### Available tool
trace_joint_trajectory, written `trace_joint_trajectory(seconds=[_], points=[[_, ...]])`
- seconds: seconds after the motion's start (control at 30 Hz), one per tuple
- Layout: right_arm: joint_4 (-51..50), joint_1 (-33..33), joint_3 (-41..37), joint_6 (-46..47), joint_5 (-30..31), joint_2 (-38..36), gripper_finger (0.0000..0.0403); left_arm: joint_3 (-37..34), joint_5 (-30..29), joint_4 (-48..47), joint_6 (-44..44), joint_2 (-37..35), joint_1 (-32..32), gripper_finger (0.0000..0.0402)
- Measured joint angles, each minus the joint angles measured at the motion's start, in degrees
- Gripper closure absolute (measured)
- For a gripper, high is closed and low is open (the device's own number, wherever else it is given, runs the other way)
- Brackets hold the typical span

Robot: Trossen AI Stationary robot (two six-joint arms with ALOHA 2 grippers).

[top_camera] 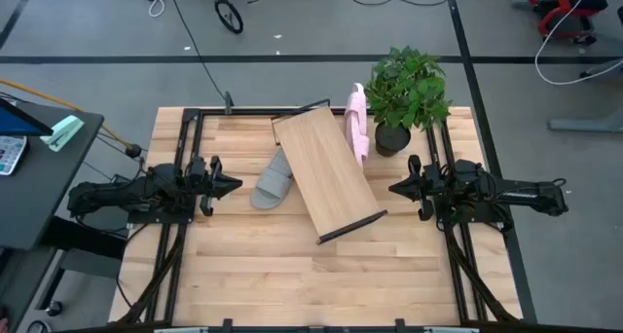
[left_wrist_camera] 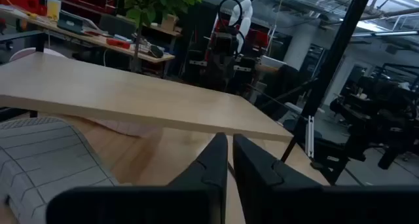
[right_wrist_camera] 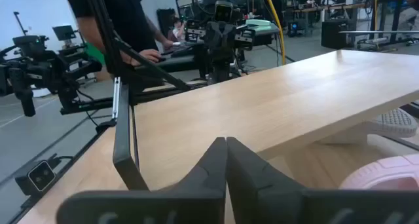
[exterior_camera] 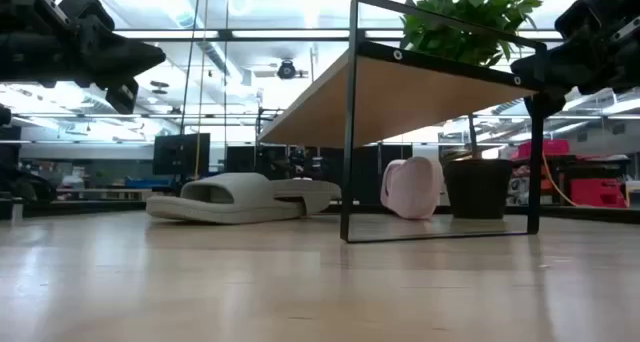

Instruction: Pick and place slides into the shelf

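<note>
Looking down on the table point(top_camera: 243, 275), you see the shelf point(top_camera: 324, 170) lying skewed across the middle, its black-framed end lip turned toward the near right. From table height the board sits tilted, raised on its thin black frame, with open space underneath it.

A grey slide point(top_camera: 274, 179) lies on the tabletop just beside the shelf's left long edge, and part of it seems tucked under the board. In the level view you can see grey slides point(exterior_camera: 240, 198) flat on the wood to the left of the frame, though you cannot tell there whether it is one sandal or two overlapping. The pink slides point(top_camera: 357, 122) stand on edge along the shelf's far right side, just beside a potted plant point(top_camera: 406, 94) at the far right of the table.

Your left gripper point(top_camera: 232, 186) hovers at the left side of the table, pointing toward the grey slide, its fingers point(left_wrist_camera: 211, 164) pressed together and holding nothing. Your right gripper point(top_camera: 395, 188) sits at the right side, aimed at the shelf's right edge, its fingers point(right_wrist_camera: 216, 160) likewise drawn together and empty.

A person point(right_wrist_camera: 108, 14) in dark clothing stands beyond the table in the right wrist view.
</note>
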Motion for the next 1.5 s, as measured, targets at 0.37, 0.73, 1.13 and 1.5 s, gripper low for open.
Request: trace_joint_trajectory(seconds=[0.37, 0.73, 1.13, 1.5], points=[[0.0, 0.01, -0.02, 0.0, -0.01, 0.0, 0.0389, 0.0, 0.01, 0.0, 0.0, 0.01, 0.0, 0.0376], [0.0, -0.01, 0.0, 0.0, -0.01, 0.0, 0.0389, 0.0, 0.0, 0.0, 0.0, 0.0, 0.0, 0.0366], [0.0, 0.01, 0.0, 0.0, -0.01, 0.0, 0.0389, -0.02, 0.01, 0.0, -0.02, 0.0, -0.01, 0.0372], [0.0, -0.01, 0.0, 0.0, -0.01, 0.0, 0.0389, -0.01, 0.01, 0.0, -0.02, 0.0, 0.0, 0.0374]])
